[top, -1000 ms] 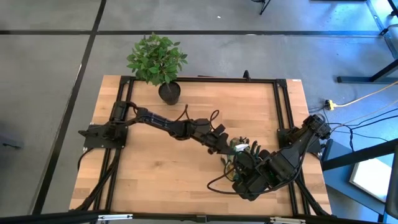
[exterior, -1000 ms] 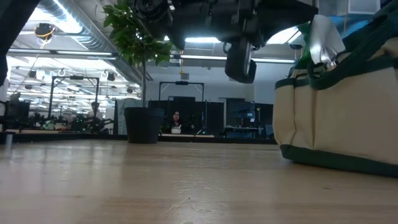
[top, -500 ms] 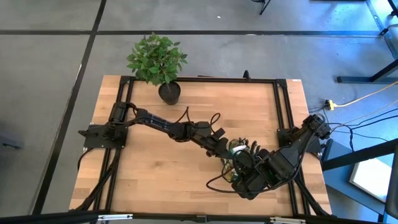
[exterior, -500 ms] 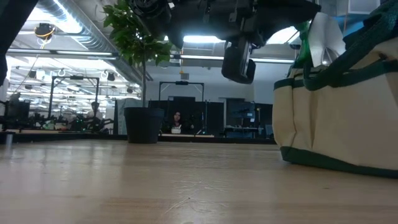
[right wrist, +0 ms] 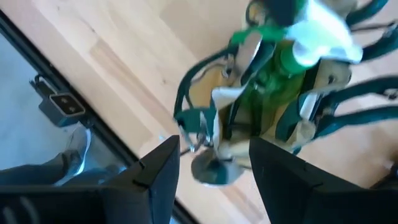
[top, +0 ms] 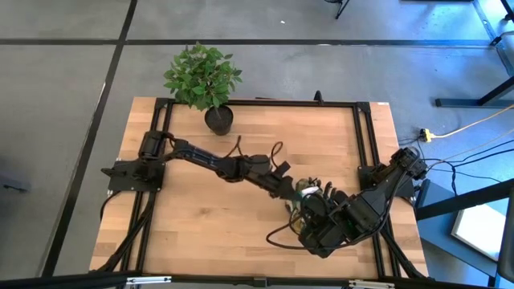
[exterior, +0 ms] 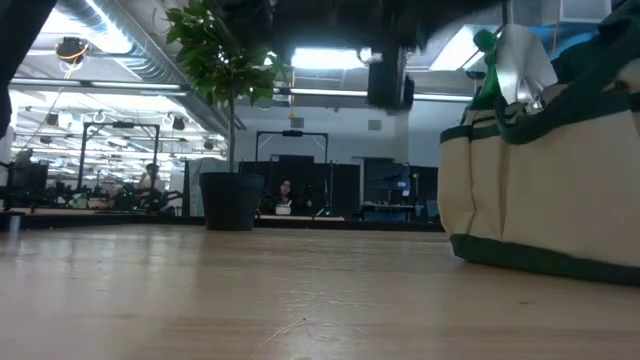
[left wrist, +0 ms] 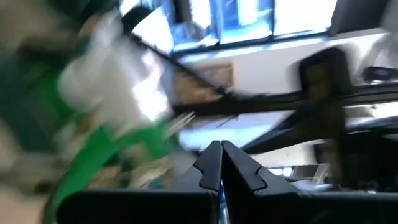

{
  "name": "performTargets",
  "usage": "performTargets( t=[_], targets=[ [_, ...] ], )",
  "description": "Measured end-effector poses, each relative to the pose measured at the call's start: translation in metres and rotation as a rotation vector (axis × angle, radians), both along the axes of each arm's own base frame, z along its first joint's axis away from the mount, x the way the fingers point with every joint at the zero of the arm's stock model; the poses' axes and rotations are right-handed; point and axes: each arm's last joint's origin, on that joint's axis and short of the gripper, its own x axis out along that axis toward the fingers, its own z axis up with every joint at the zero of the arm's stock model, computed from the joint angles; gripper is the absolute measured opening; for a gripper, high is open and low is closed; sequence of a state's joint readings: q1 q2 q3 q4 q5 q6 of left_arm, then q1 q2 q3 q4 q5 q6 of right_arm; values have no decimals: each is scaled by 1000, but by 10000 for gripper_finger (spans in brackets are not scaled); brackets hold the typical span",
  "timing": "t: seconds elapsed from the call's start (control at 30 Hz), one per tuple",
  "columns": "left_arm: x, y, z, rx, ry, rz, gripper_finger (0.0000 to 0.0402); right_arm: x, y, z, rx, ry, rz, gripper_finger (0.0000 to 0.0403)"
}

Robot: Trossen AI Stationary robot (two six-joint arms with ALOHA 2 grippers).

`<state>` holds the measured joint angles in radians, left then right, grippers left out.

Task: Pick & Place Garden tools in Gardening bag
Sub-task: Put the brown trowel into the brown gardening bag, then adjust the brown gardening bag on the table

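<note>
Gardening bag [exterior: 545,195] sitting upright on table's right-front part, tan with green trim; green spray bottle [exterior: 510,62], white trigger, sticking out top.

You see 2 arms, both matte black, built of chunky jointed segments. Left arm [top: 217,163]: slim links, black cable loops arching off mid joints, flat black base plate bolted at table rail. Right arm [top: 377,197]: bulkier housings, black cable loop trailing below wrist. Left end effector [left wrist: 220,163]: 2 black fingers, tapered tips with angular, faceted edges. Right end effector [right wrist: 214,171]: 2 broad black fingers [right wrist: 155,171], flat faces, squared corners, smooth matte finish.
</note>
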<state>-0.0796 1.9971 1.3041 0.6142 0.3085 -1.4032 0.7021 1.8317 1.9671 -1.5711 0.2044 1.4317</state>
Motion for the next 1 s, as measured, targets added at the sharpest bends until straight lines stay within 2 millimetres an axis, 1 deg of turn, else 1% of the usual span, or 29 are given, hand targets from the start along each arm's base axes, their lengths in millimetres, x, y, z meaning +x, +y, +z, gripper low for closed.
performTargets(
  t=[0.13,0.23,0.33,0.4,0.5,0.57,0.63,0.7,0.73,0.77,0.87,0.93,1.0],
  targets=[
    [-8,13,31,86,-118,75,1,1,-2,1,-60,-47,5,195],
    [-16,19,50,135,-152,91,1,1,-3,6,-72,-82,-8,195],
    [-30,19,67,202,-99,50,1,2,-1,10,-9,-88,4,195],
    [-42,14,72,280,-19,15,1,4,6,11,72,-97,34,195],
    [-60,1,67,403,140,-55,1,-2,17,12,138,-105,-5,182],
    [-70,-9,60,467,220,-93,1,-9,23,11,155,-93,-60,156],
    [-76,-19,51,502,255,-116,1,-20,27,10,140,-55,-120,115],
    [-81,-30,38,516,295,-150,1,-34,33,7,120,-2,-197,63],
    [-82,-35,31,511,302,-161,1,-39,37,2,128,17,-223,36],
    [-83,-40,24,501,298,-167,1,-45,41,-3,125,36,-236,19],
    [-86,-49,1,475,316,-139,1,-64,52,-19,126,143,-302,5],
    [-90,-49,-11,466,329,-99,1,-77,57,-32,108,219,-350,3],
    [-88,-48,-19,448,302,-55,1,-89,63,-48,70,269,-414,3]
  ],
)
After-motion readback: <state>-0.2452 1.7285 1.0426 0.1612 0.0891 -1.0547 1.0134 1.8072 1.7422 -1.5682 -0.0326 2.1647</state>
